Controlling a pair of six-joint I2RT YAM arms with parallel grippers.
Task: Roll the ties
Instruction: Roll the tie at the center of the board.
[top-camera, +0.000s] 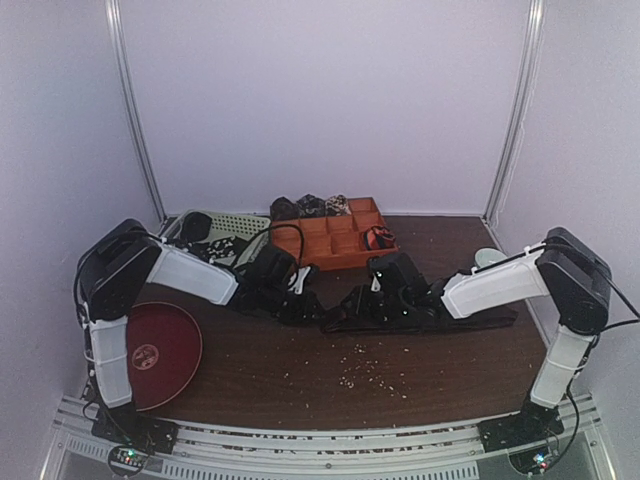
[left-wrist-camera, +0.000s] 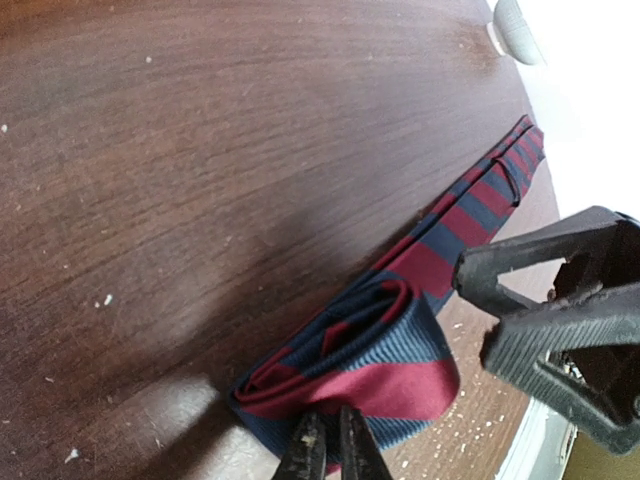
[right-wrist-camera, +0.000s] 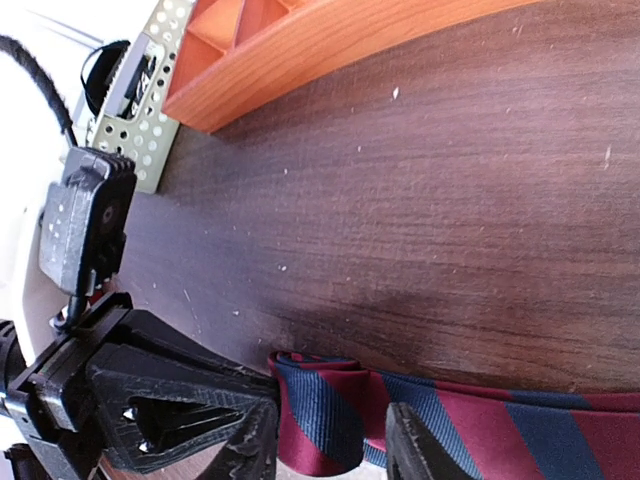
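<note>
The tie (left-wrist-camera: 390, 385) lies across the middle of the counter (left-wrist-camera: 200, 150). Its started roll sits at the centre and the flat tail runs off toward the right edge. The left jaws are clenched on the near rim of the roll, and the cloth is so thin that they look almost fully closed. The right jaws stand released, one finger (right-wrist-camera: 410, 455) on either side of the roll's end, gripping nothing.

I judge the roll to be only a turn or two in, with most of the length lying flat. To do this step well, I would treat the left pinch as the axle and use the right jaws to tuck each new turn square onto the last. If the edges are not kept flush, the coil will cone out sideways. The tail should stay in line with the roll under light tension, and I would never let go with both sides at once.

The fabric is a fine ribbed weave in diagonal red and navy stripes, soft and probably slick, so I expect it to spring open if let loose. The coil is a slack, flattened oval rather than a tight cylinder. The counter is smooth dark wood grain. Pale crumbs (top-camera: 360, 365) are scattered toward its near edge and could get rolled in.
</note>
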